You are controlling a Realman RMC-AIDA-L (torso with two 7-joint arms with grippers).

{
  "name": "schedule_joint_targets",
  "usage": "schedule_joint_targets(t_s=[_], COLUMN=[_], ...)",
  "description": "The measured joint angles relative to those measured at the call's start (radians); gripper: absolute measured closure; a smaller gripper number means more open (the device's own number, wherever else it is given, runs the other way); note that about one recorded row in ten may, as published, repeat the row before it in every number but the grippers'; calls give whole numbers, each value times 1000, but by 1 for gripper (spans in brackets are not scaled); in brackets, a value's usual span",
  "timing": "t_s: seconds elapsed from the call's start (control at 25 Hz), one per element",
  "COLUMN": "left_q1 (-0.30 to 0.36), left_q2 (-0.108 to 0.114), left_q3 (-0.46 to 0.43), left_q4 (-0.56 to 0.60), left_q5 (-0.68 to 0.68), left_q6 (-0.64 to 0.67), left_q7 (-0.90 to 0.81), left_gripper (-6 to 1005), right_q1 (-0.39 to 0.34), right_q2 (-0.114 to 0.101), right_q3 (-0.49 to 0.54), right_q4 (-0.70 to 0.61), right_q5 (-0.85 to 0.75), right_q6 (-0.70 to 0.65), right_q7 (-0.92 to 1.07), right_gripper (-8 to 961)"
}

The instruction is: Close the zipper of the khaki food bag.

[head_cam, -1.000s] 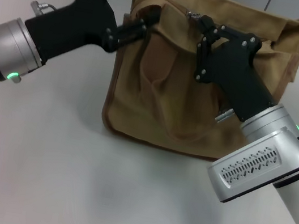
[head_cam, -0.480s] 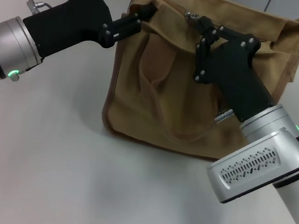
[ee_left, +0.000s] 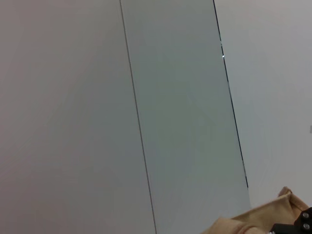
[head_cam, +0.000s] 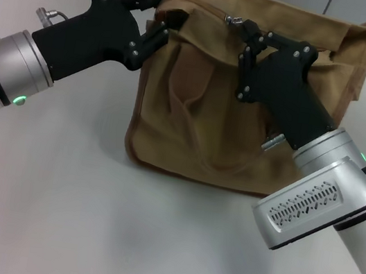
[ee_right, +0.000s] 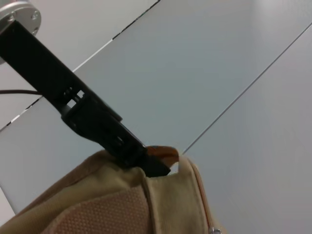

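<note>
The khaki food bag (head_cam: 201,112) stands upright at the back middle of the table, handles hanging down its front. My left gripper (head_cam: 159,12) is at the bag's top left corner, with its fingers closing on the rim there. The right wrist view shows one of those black fingers (ee_right: 146,163) at that corner of the bag (ee_right: 112,204). My right gripper (head_cam: 246,29) is at the top rim near the middle, shut at the zipper's silver slider (head_cam: 233,20), which sticks out just left of its tips. The rest of the zip line runs left from the slider along the top rim.
The white table (head_cam: 54,193) spreads out in front of the bag. My right forearm (head_cam: 321,195) crosses the bag's front right. Grey wall panels (ee_left: 185,122) stand behind. A strip of bag fabric (ee_left: 263,219) shows in the left wrist view.
My left gripper has dropped back onto the bag's top left corner and its fingers are drawing together on the rim. The right gripper and the slider have stayed put.
</note>
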Motion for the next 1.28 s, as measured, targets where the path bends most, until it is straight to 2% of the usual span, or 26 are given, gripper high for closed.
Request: schedule_joint_targets(t_s=[0.2, 0.32, 0.52, 0.76, 1.12, 1.28], left_q1=[2, 5, 19, 31, 61, 62], left_q2=[0, 0, 1, 7, 8, 8], left_q3=[0, -3, -3, -10, -89, -98], left_q4=[0, 0, -3, -14, -31, -39], left_q5=[0, 0, -35, -64, -64, -64], left_q6=[7, 15, 22, 22, 26, 26], left_q7=[0, 0, 1, -17, -23, -23], left_gripper=[616, 814, 968, 969, 969, 970], right_q1=[-1, -2, -7, -13, -50, -67], right_q2=[0, 0, 0, 0, 0, -1], right_q3=[0, 0, 5, 7, 11, 14], right_q4=[1, 1, -1, -4, -12, -19], right_q5=[0, 0, 0, 1, 8, 11], right_q6=[1, 1, 2, 1, -5, -8], right_q7=[0, 0, 0, 0, 13, 34], right_gripper=[954, 954, 954, 954, 955, 955])
